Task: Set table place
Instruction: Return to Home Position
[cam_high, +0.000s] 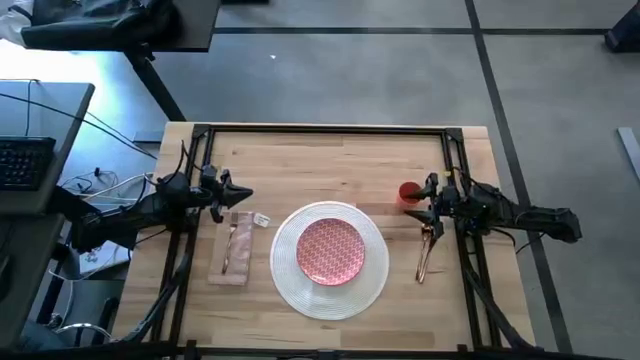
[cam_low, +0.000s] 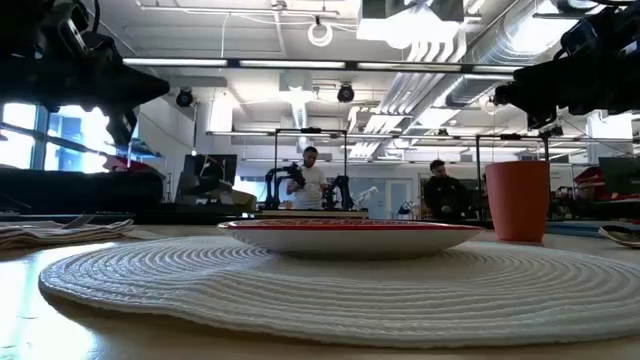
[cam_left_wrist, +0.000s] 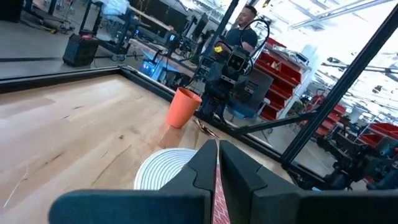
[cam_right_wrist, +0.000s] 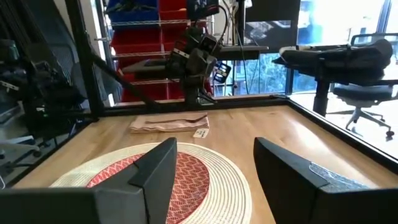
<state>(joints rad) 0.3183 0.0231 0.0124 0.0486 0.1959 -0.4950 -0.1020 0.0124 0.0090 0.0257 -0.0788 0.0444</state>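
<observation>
A round white woven placemat (cam_high: 330, 262) lies at the middle of the wood table (cam_high: 320, 160), with a red-patterned plate (cam_high: 331, 250) lying on its middle. An orange cup (cam_high: 409, 193) stands upright to the mat's far right. A beige napkin (cam_high: 232, 250) lies flat left of the mat, with copper cutlery (cam_high: 231, 245) on it. More copper cutlery (cam_high: 427, 252) lies on the wood right of the mat. My left gripper (cam_high: 243, 193) hovers shut beyond the napkin. My right gripper (cam_high: 424, 207) hovers open beside the cup, holding nothing.
A black metal frame (cam_high: 320, 130) runs along the table's edges. A small white tag (cam_high: 263, 219) lies by the napkin's far corner. Bare wood stretches along the far side. People stand in the room behind (cam_low: 310, 180).
</observation>
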